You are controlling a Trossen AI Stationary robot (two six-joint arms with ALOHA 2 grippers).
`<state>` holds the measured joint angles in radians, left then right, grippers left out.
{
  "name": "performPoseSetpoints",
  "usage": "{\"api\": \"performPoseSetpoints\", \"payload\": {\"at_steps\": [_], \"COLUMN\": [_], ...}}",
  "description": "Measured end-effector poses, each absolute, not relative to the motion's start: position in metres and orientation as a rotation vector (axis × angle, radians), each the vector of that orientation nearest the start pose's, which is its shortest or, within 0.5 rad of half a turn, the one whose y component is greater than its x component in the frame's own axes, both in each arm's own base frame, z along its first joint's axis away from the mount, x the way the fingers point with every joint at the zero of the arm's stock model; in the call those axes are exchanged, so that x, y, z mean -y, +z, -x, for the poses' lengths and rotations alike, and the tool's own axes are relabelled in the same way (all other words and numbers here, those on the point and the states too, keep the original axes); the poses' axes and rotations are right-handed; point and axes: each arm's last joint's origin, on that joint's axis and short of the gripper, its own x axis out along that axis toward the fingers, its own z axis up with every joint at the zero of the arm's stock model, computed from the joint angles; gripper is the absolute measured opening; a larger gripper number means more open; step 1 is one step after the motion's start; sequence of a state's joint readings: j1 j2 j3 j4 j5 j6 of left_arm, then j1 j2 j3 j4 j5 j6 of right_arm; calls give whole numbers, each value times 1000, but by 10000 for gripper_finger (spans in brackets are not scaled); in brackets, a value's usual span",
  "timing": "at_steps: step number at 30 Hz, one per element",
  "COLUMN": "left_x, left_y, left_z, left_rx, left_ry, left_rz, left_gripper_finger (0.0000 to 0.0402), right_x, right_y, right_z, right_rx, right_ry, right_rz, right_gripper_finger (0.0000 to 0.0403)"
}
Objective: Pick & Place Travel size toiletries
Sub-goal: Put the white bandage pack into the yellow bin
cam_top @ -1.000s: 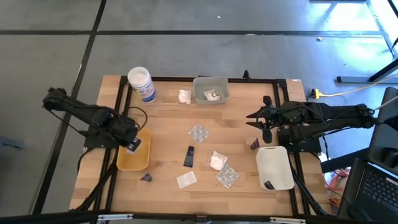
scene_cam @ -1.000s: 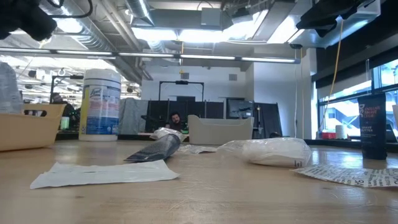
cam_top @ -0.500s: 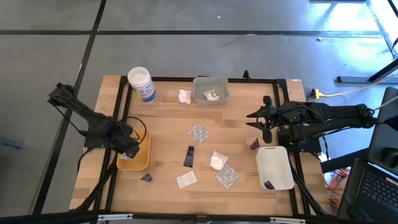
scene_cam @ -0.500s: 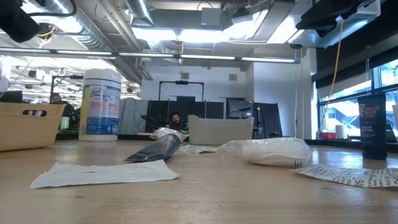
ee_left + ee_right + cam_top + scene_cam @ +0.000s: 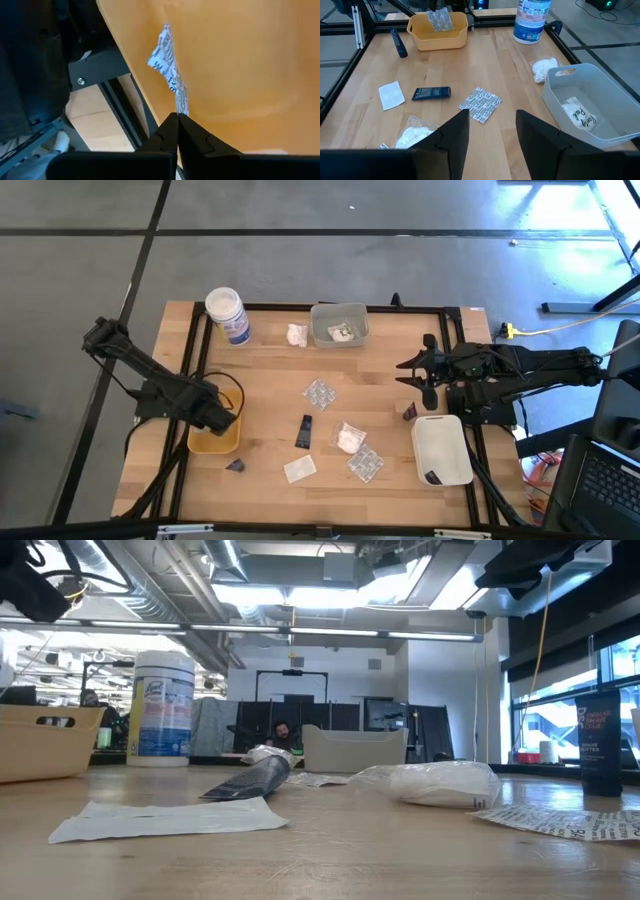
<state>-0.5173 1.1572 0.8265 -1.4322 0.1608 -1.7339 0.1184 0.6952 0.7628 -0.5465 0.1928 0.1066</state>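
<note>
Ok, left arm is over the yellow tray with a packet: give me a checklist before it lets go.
1. Left gripper shut on the blister packet: ok.
2. Packet over the yellow tray, not the table: ok.
3. Packet resting on the tray floor: cannot tell.
4. Right gripper open, well away near the white tray: ok.
5. Items still loose on the table, e.g. the dark tube: not ok.

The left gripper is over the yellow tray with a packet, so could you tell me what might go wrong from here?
1. The left gripper pinches only the packet by its end, so it may slip early, though it would likely still fall into the yellow tray.
2. The packet is near the tray's wall, so it could catch on the rim.
3. The right gripper is open near the white tray; the dark wedge beside it could get knocked.
</note>
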Motion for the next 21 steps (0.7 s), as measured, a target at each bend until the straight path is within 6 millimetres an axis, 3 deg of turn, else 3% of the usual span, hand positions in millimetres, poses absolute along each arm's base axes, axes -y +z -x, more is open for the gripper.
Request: {"api": "performPoseSetpoints", "payload": {"at_steps": [10,21], "left_x": [72,58], "left_y": [205,193], "left_z": [-158,-175], "left_rx": [-1644,-1682], "left_ry": [1000,921], "left_rz": [833,754], "left_gripper_finger": [2,9], "right_x": [-11,-11], "right_y": [305,305], "right_z": [-143,-143], "right_rx": [-468,-469], "right_ry": [-98,-98], "right_rz": [-30,-30], "right_gripper_finger": [155,136]}}
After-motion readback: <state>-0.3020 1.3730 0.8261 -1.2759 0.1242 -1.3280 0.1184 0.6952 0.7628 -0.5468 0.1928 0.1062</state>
